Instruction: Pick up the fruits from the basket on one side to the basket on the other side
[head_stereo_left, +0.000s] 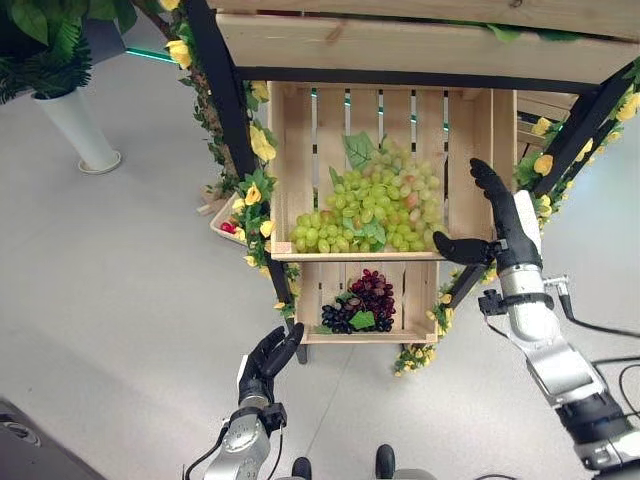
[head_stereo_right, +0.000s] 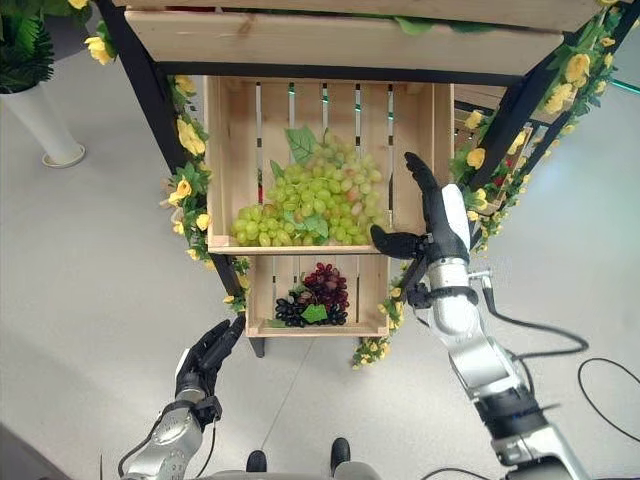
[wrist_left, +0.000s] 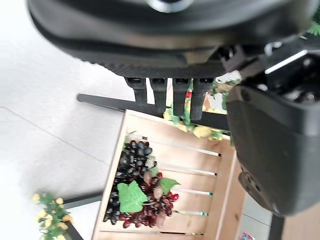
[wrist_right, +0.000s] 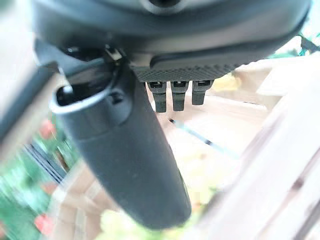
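Note:
A heap of green grapes (head_stereo_left: 370, 210) fills the upper wooden crate (head_stereo_left: 292, 160) on the stand. Below it, a smaller lower crate (head_stereo_left: 420, 290) holds dark and red grapes (head_stereo_left: 360, 302) with a green leaf. My right hand (head_stereo_left: 510, 225) is open at the upper crate's right front corner, fingers pointing up along the side wall. Its thumb reaches toward the front rim and holds nothing. My left hand (head_stereo_left: 265, 365) hangs low over the floor, left of the lower crate, with relaxed fingers and no load. The left wrist view looks past its fingers (wrist_left: 165, 92) at the dark grapes (wrist_left: 137, 185).
A black frame (head_stereo_left: 225, 110) wound with yellow flowers (head_stereo_left: 255, 200) holds the crates, with a wooden board (head_stereo_left: 420, 45) overhead. A small tray (head_stereo_left: 228, 225) sits behind the left post. A white planter (head_stereo_left: 75, 130) stands far left on open grey floor.

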